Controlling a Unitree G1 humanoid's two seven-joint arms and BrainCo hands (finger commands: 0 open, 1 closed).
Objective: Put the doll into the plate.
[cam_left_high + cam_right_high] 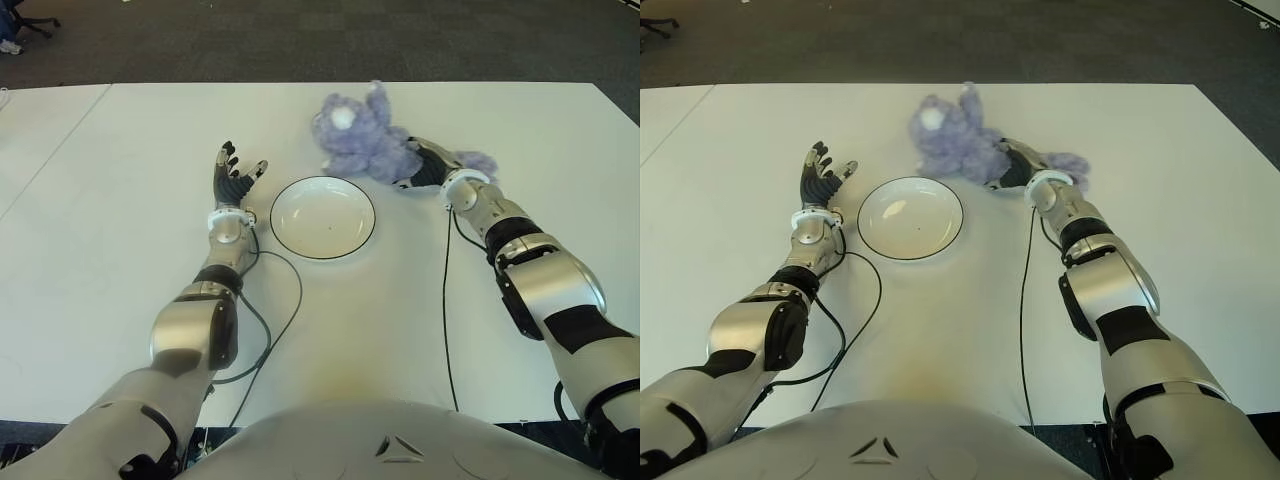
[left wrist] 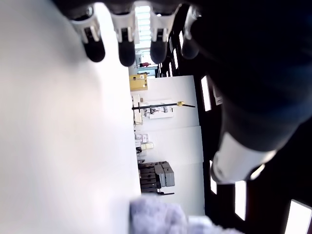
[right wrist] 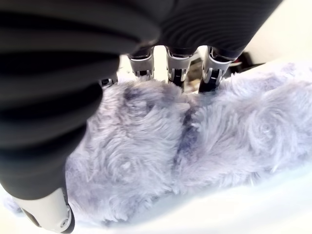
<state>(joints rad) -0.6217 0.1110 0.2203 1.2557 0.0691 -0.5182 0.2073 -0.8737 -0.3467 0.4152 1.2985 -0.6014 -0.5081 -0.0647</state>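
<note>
Left hand (image 1: 232, 178): idle, shows just left of the plate, fingers (image 2: 126, 51) straight and spread, palm empty. Wrist view confirms nothing held; fingertips extend over bare table, w/ a scrap of purple fur visible farther off.

Left forearm: silver casing, black cable (image 1: 275, 330) looping from wrist back toward robot's torso, lying on the table.

Plate (image 1: 322, 216): white, round, thin dark rim, shallow. Empty. Sits on table near centre, between the two arms, nearer the left hand.

Right forearm: silver/black, reaches fwd and inward from the right; a second thin black cable (image 1: 446, 300) runs along the table beside it.

Right hand (image 1: 420, 165): at the doll, beyond and to the right of the plate. Wrist view shows fingers (image 3: 175, 73) pointing down into the fur on one side, thumb on the opposite side, fur between them, i.e. open around the doll's body.

Doll (image 1: 362, 135): plush, pale purple/lavender, fluffy, w/ a white patch on its upper part. Lies at the plate's far side, just beyond the rim, not in the plate. One limb trails to the right past the right wrist. Whether it is lifted off the surface or resting: cannot tell.

Table (image 1: 130, 170): white, flat.

Floor (image 1: 300, 40): dark carpet beyond table's far edge.
</note>
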